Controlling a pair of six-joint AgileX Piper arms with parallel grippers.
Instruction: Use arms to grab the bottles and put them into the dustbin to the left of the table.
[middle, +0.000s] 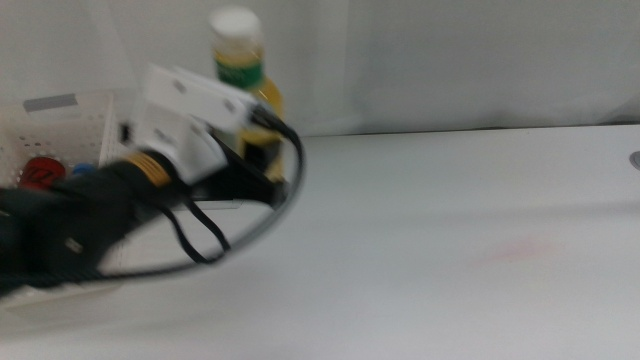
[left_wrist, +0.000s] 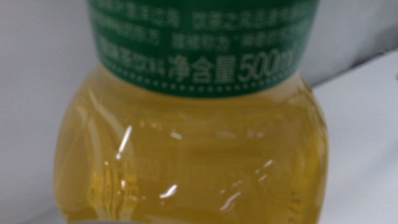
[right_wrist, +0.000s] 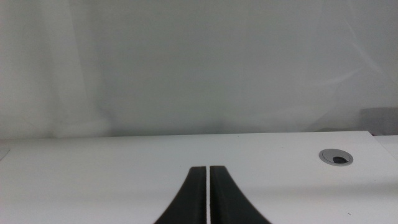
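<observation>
Middle view shows the left gripper (middle: 262, 165) up in the air, holding the yellow bottle (middle: 243, 75) next to the white dustbin (middle: 75, 125) at the left of the table (middle: 450, 250). A red thing (middle: 40, 172) lies in the dustbin. Left wrist view shows only the yellow bottle (left_wrist: 193, 149) very close, with its green band (left_wrist: 199, 43). Right wrist view shows the right gripper (right_wrist: 208, 199) squeezed closed and empty, high over the table (right_wrist: 93, 180), near a grey hole (right_wrist: 336, 157).

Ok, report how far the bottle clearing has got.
Some items already lie in the dustbin, identity unclear. In hand: the left gripper carries the yellow bottle beside the bin. Left: dropping it in. The right gripper waits shut over the table.
</observation>
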